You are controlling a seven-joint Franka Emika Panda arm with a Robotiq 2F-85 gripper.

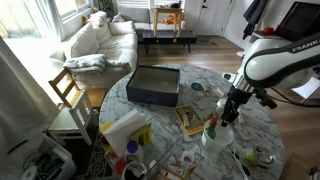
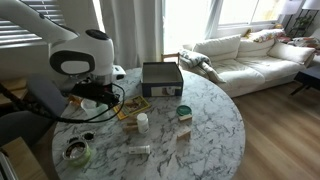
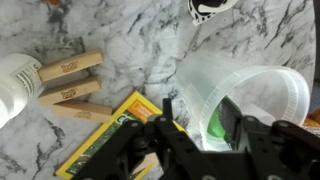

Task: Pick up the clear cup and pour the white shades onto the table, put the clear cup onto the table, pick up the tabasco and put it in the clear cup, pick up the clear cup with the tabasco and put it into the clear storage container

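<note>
As something green showed through the wall of the clear cup [image 3: 255,85] and I could identify it as the tabasco, I assigned the step by that. As the item was the tabasco, the step in hand was the final pick-up of the loaded cup.

1. Location: the cup stood on the table [image 3: 130,30], just beside a yellow book [image 3: 110,140] and directly under my gripper [image 3: 197,115].
2. Tool state: the fingers stood apart, one outside the cup wall and one seemingly inside the mouth. I could not tell whether they pinched the wall.
3. Pose: in both exterior views my arm arched over the table, wrist pointing down.
4. Next move: a firm pinch on the rim, then a level lift toward the clear storage container [image 1: 122,128], close by on the table.
</note>
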